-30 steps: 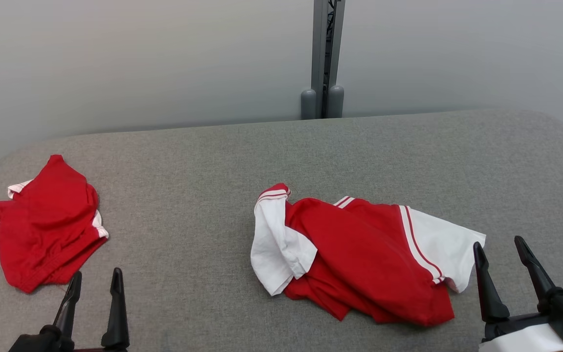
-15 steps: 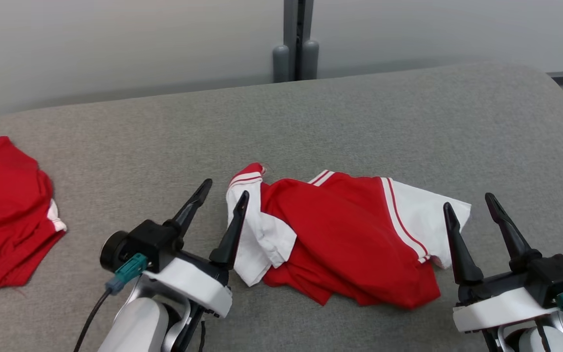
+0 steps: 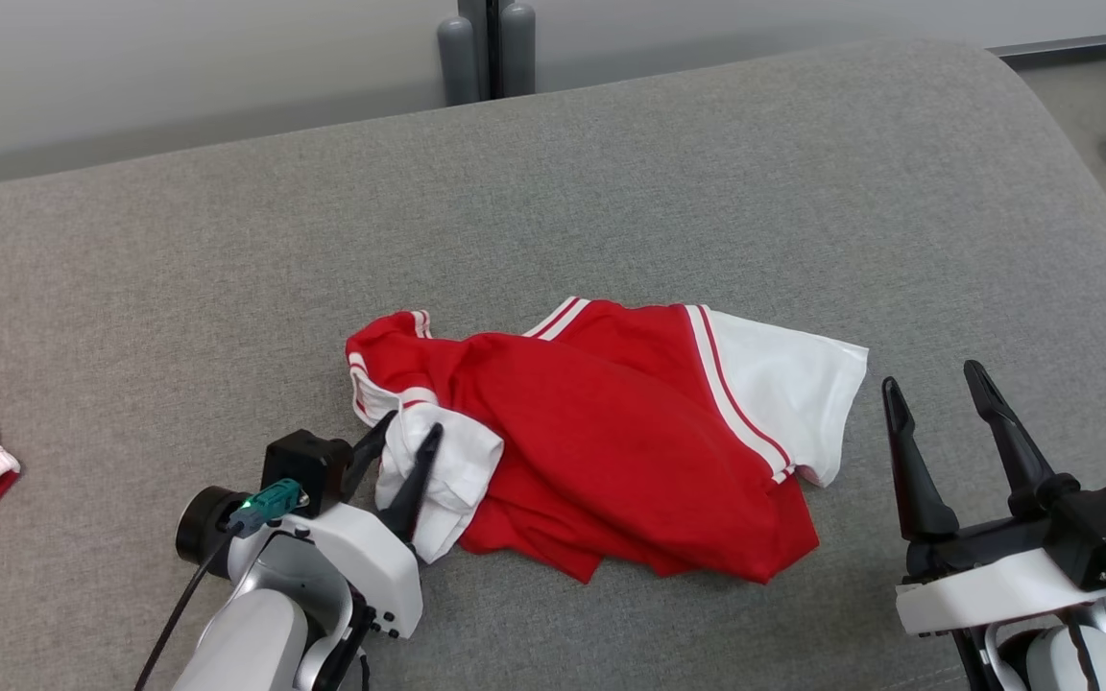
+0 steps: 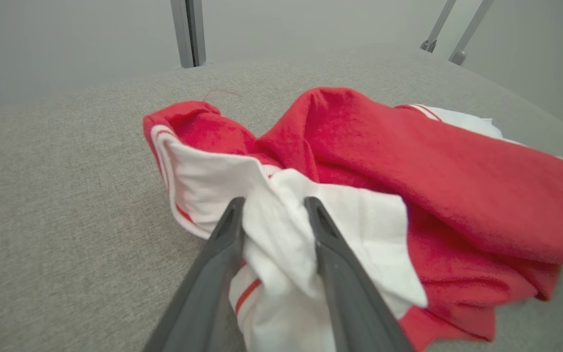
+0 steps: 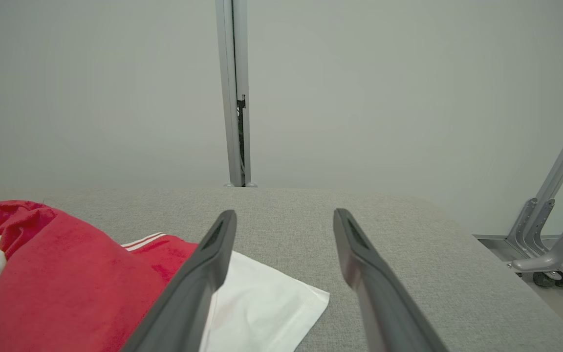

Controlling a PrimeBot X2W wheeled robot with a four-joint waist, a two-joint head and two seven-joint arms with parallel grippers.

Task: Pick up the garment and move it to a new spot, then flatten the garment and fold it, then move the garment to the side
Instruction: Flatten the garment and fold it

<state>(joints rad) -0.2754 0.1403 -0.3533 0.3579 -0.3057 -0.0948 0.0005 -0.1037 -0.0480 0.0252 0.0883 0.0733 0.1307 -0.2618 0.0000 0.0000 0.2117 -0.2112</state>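
Two fingers of left gripper straddle white sleeve of garment; grip unconfirmed. Right gripper spread, empty. Risk: shallow pinch slips on lift.

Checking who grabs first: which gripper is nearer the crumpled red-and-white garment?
Left. The left gripper has a white fold of the crumpled red-and-white garment between its fingers; the right gripper hovers open beside its other white sleeve, apart.
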